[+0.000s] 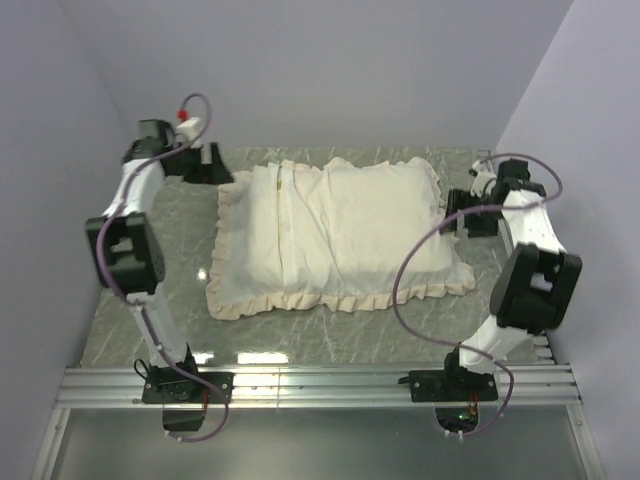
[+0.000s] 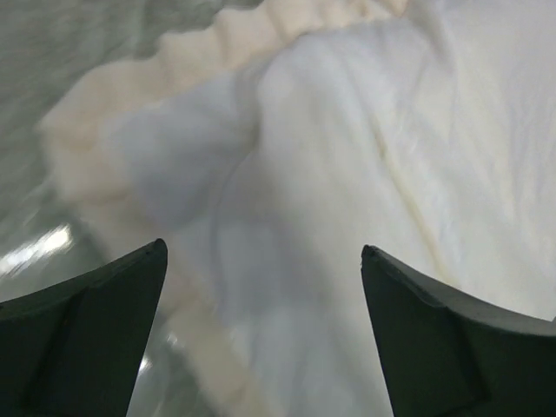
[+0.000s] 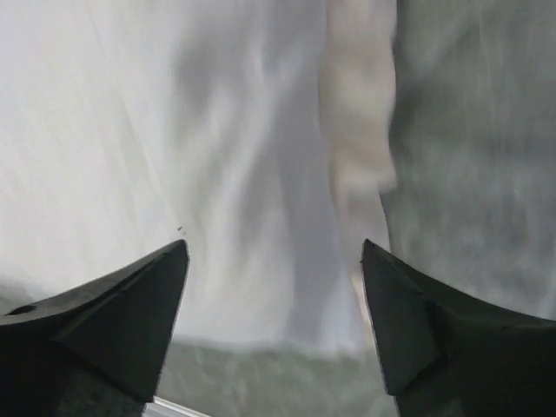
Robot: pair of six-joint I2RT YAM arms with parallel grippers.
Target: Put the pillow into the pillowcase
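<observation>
The pillowcase (image 1: 340,235) is lying plump on the tabletop (image 1: 150,310), seemingly enclosing the pillow, so little is remaining; both arms' jaws are hanging released near the far-left corner and right edge.

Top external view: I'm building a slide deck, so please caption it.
A plump, ruffled white pillowcase lies on the table, with the left hand and right hand open at its ends.

Bright, even overhead light; faint table (image 1: 330,330) glare; both wrist views blurred.
</observation>
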